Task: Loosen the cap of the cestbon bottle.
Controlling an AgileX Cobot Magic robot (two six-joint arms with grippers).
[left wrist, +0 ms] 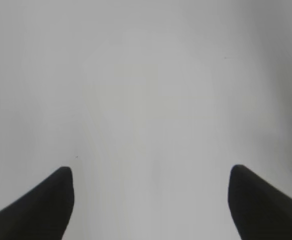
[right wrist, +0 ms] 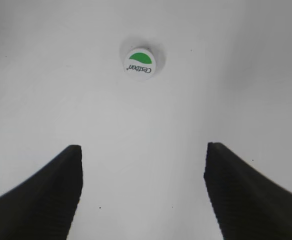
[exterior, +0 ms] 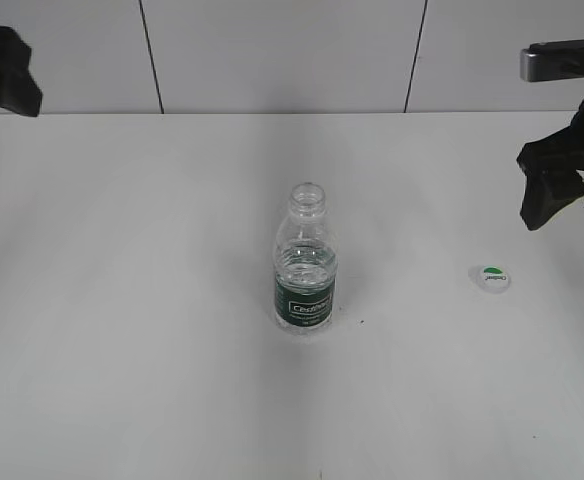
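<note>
The cestbon bottle [exterior: 305, 262] stands upright in the middle of the white table, its neck open with no cap on it. The cap [exterior: 491, 279] lies flat on the table to the bottle's right, green mark up; it also shows in the right wrist view [right wrist: 139, 62]. My right gripper [exterior: 567, 205] hangs open and empty above the table, behind and to the right of the cap; in the right wrist view [right wrist: 142, 155] its fingers are wide apart. My left gripper [left wrist: 150, 175] is open and empty over bare table; only part of it [exterior: 2, 70] shows at the far left.
The white table [exterior: 152, 350] meets a pale panelled wall [exterior: 272, 50] at the back.
</note>
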